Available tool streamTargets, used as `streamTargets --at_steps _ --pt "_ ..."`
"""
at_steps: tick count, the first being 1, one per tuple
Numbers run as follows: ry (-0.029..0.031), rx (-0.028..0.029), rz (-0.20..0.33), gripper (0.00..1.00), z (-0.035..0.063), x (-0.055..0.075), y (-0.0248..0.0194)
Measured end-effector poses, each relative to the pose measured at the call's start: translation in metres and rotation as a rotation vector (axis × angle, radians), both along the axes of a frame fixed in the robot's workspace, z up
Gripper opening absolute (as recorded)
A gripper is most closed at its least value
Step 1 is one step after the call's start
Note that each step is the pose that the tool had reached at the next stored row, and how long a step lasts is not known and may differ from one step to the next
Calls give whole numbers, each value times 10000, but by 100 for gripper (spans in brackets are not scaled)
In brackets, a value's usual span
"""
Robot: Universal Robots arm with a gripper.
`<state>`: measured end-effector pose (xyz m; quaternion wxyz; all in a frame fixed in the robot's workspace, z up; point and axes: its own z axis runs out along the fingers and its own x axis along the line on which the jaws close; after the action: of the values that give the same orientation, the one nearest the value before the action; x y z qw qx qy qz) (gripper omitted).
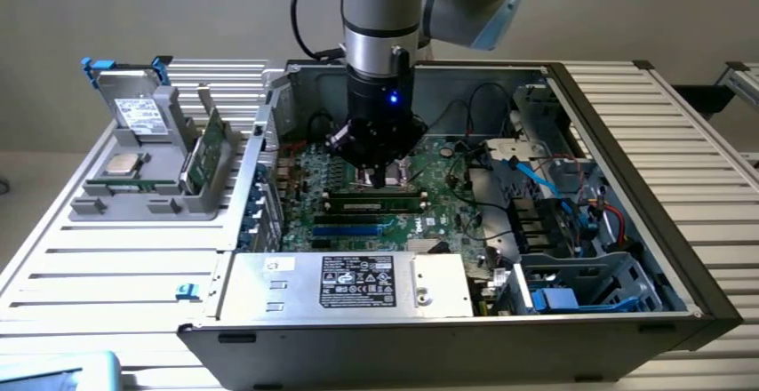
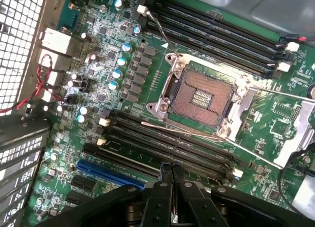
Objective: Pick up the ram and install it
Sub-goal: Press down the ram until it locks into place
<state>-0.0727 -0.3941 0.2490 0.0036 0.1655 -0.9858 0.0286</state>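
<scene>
Closed, empty claw (image 2: pixel 171 172) hovers over motherboard (image 2: pixel 123 79) inside case (image 1: pixel 617 133) on slatted table (image 1: pixel 107 258).

The arm reaches down into the open computer case (image 1: pixel 617 124), its end effector (image 1: pixel 382 176) low over the motherboard (image 1: pixel 445 187). A ram (image 1: pixel 375 202) lies seated in the slots just below it. Another green stick (image 1: pixel 209 149) stands in the grey holder (image 1: pixel 148 203) on the table (image 1: pixel 107 267), at the exterior view's left.

You see a green motherboard (image 2: pixel 162 64) dotted with pale blue capacitors (image 2: pixel 121 61), long black slots (image 2: pixel 216 27) and one blue slot (image 2: pixel 106 172). The CPU socket (image 2: pixel 204 96) shows copper-brown inside a silver frame. The gripper (image 2: pixel 171 174) is black. At the exterior view's left, a grey holder (image 1: pixel 142 197) carries blue clips (image 1: pixel 98 67).
</scene>
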Motion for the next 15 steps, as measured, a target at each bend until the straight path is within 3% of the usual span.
streamTargets --at_steps 6,15 --pt "-31 -43 -703 11 -2 0 0" --pt "-122 -211 -1646 11 -3 0 0"
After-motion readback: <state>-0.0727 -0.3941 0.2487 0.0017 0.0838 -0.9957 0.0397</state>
